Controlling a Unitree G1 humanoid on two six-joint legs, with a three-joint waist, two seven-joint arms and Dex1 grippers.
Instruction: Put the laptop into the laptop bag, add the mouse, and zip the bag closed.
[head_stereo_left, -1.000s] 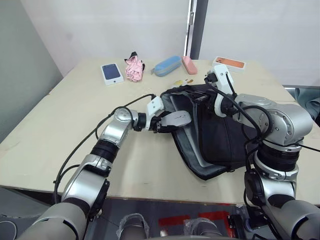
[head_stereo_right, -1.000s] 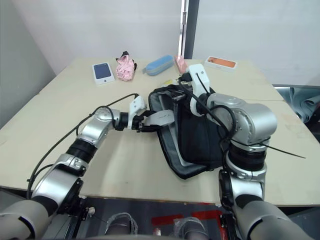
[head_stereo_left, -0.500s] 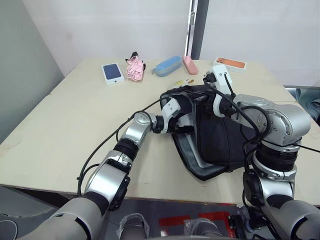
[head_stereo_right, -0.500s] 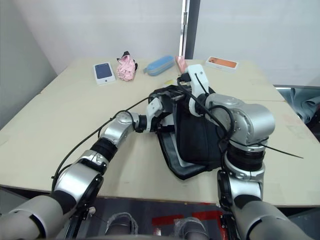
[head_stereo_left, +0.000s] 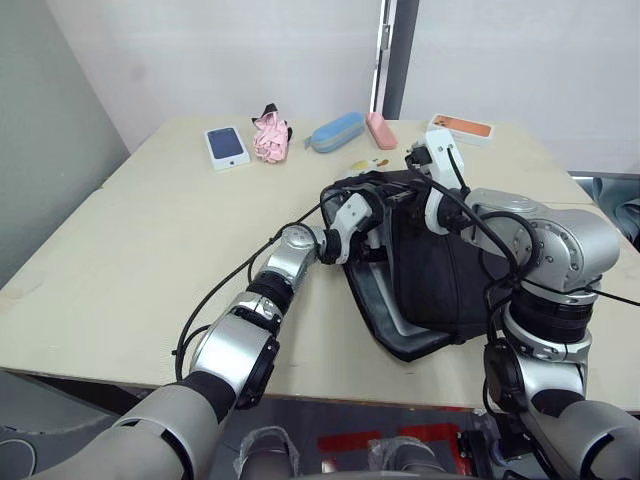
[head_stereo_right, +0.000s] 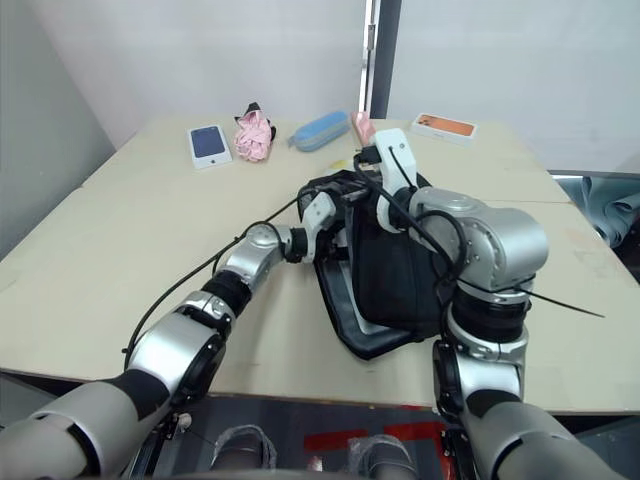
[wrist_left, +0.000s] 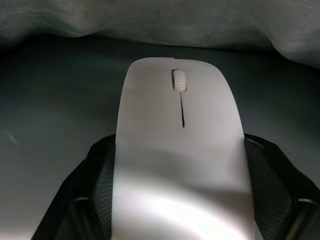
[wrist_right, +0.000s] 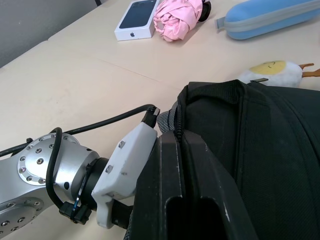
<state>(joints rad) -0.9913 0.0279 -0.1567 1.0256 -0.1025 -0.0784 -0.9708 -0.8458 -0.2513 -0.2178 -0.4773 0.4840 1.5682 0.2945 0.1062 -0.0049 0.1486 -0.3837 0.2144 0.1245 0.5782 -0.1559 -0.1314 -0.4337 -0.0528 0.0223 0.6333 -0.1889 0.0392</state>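
**Mouse carried into the mouth of the bag**

Head views: the laptop bag (head_stereo_left: 440, 280) lay on the worktop (head_stereo_left: 150, 250) with its mouth turned toward the robot's left. The left end effector (head_stereo_left: 372, 222) reached into that opening, while the right end effector (head_stereo_left: 405, 197) was at the bag's upper lip. A pale slab showing in the bag's mouth looked like the laptop (head_stereo_left: 392, 318), already inside. Beyond the bag, toward the worktop's far edge, sat a boxed phone (head_stereo_left: 224, 146), a pink bundle (head_stereo_left: 268, 136), a blue case (head_stereo_left: 334, 131), a small pink case (head_stereo_left: 379, 130) and an orange-topped box (head_stereo_left: 462, 127). All were well apart from the bag and none blocked the reach.

Left wrist view: the left end effector's fingers (wrist_left: 100, 185) were clenched on the mouse (wrist_left: 180, 150), scroll wheel pointing ahead, with grey lining around and a fold of fabric overhanging it. To do this step well, I judged the mouse should go deep under that fold and rest flat before being let go, so it would not slide out or foul the zipper.

Right wrist view: the right end effector's fingers (wrist_right: 172, 190) were pinched on the bag's rim, holding it up just beside the left wrist. The plush duck charm (wrist_right: 272, 74) lay touching the bag's far edge. The raised lip and the left arm's cable (wrist_right: 100, 122) near the bag's mouth were the likeliest snags.
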